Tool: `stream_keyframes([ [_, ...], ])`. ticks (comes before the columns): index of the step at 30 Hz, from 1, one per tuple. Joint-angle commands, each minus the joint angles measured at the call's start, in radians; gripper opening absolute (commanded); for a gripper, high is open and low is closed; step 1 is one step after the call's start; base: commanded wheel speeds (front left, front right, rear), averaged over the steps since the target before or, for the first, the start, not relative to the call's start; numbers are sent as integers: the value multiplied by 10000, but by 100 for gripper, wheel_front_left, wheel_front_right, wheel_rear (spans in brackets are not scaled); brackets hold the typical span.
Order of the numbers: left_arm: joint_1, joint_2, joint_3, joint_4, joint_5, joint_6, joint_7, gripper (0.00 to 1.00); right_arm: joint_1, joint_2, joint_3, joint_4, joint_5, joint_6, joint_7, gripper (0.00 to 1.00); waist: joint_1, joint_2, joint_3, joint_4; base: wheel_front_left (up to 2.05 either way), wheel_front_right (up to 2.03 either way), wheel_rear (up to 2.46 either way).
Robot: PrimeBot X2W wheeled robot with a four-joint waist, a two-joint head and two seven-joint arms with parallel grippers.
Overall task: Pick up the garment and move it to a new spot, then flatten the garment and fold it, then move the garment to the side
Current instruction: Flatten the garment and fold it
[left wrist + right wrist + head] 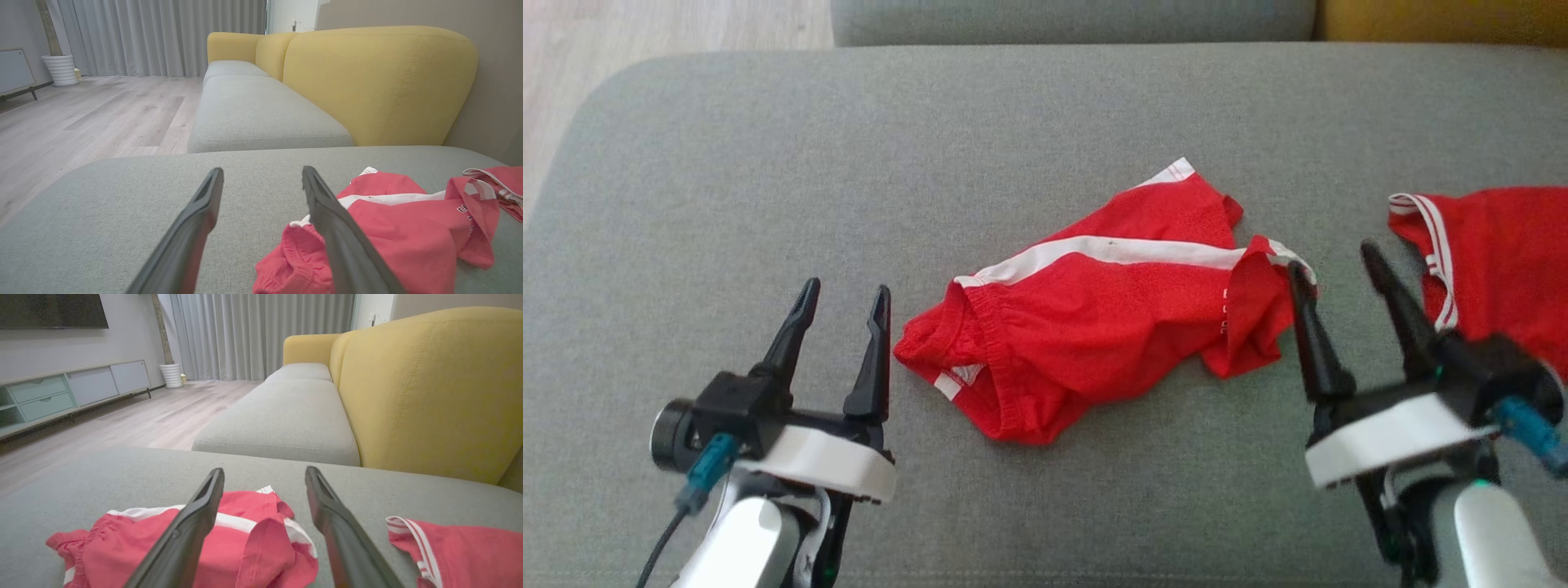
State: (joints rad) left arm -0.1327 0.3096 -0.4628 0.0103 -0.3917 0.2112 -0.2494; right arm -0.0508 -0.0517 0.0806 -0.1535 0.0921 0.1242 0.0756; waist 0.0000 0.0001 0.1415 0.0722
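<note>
Head view: second red white-trimmed garment (1494, 253) cut off at right edge. Two garments, two grippers. Crumpled red white-striped fabric garment (1094, 327) mid grey fabric sofa cushion (768, 163), between left gripper (846, 286) and right gripper (1331, 257); fingers on both spread, empty.

Home living room indicated by yellow-backed sofa (429, 388), floor-length curtains (261, 335), low TV cabinet (61, 396) and wood-plank floor (155, 416).

The red garment (1107, 327) with a white stripe lies crumpled on the grey sofa cushion (768, 163). Its elastic waistband points left.
</note>
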Motion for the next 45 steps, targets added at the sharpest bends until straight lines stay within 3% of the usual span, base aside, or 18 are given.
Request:
stream_keyframes([
  [1,-197,279,372,-340,93,53,-51,100,215,14,322,-506,-70,65,190,100,0,-1,-170,-9,0,0,0],
  [26,-36,390,194,-563,46,241,132,100,673,14,-130,-547,515,65,306,100,0,-1,-245,94,0,0,0],
  [36,-610,143,50,-469,57,24,37,100,-959,14,546,1987,562,65,852,100,0,-1,439,520,0,0,0],
  [44,-863,-64,81,-259,68,-131,-64,100,-2250,14,391,3629,187,65,1534,100,0,-1,771,666,0,0,0],
  [45,-881,-81,90,-237,74,-149,-72,100,-2345,14,377,3694,170,65,1518,80,0,-1,792,667,0,0,0],
])
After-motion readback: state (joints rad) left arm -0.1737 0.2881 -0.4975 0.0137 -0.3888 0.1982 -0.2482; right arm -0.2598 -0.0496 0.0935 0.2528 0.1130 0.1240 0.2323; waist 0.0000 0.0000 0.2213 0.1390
